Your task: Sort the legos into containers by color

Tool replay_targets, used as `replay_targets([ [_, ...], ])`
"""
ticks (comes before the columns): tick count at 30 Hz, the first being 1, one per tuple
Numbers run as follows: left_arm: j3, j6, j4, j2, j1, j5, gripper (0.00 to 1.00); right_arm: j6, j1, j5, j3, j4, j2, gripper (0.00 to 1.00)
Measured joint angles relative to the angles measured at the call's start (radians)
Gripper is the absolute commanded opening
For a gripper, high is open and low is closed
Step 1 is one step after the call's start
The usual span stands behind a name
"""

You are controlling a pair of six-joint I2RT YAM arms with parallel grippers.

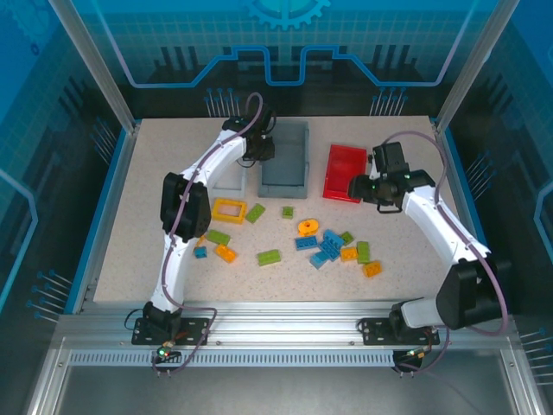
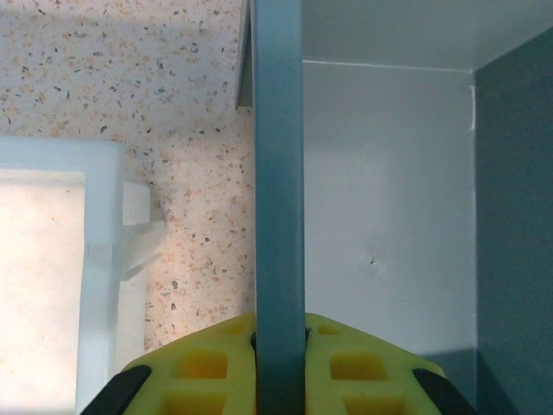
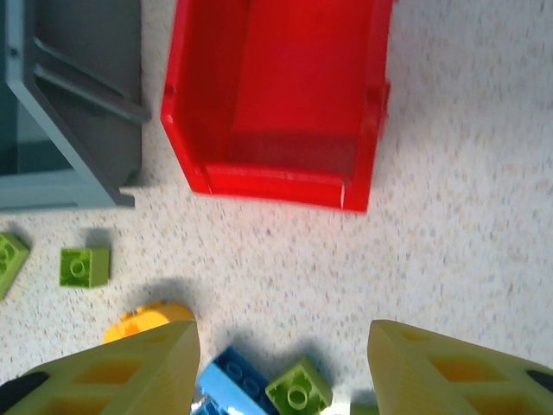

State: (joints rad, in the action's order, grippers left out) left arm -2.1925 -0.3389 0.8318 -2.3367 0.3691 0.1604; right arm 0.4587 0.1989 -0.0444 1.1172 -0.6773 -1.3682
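The dark grey bin point(image 2: 389, 216) is bare inside. Its thin, smooth wall is pinched between the closed yellow fingers point(image 2: 207, 367) of the left gripper point(image 2: 278, 337), and the translucent white bin point(image 2: 52, 259) stands just beside it on the speckled table point(image 2: 199, 130). The glossy red bin point(image 3: 276, 86) is also empty, and the right gripper point(image 3: 281, 341) hangs partly spread, gripping nothing, near a round yellow piece point(image 3: 143, 322) and a blue brick point(image 3: 232, 380). From overhead, the legos point(image 1: 324, 246) lie scattered in front of the bins, among them a square yellow frame point(image 1: 229, 209).
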Motion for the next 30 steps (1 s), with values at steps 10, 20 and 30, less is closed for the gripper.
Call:
replay_targets([
  [10, 0.087, -0.029, -0.016, 0.062, 0.001, -0.019, 0.54, 0.085, 0.004, -0.008, -0.192, -0.015, 0.107, 0.51],
  [20, 0.575, -0.133, -0.239, 0.585, 0.140, -0.145, 0.58, 0.100, 0.010, 0.002, -0.260, -0.031, 0.038, 0.48],
  [30, 1.097, -0.330, -0.492, 0.904, 0.464, -0.218, 0.58, 0.103, 0.017, 0.004, -0.306, -0.021, -0.058, 0.48],
])
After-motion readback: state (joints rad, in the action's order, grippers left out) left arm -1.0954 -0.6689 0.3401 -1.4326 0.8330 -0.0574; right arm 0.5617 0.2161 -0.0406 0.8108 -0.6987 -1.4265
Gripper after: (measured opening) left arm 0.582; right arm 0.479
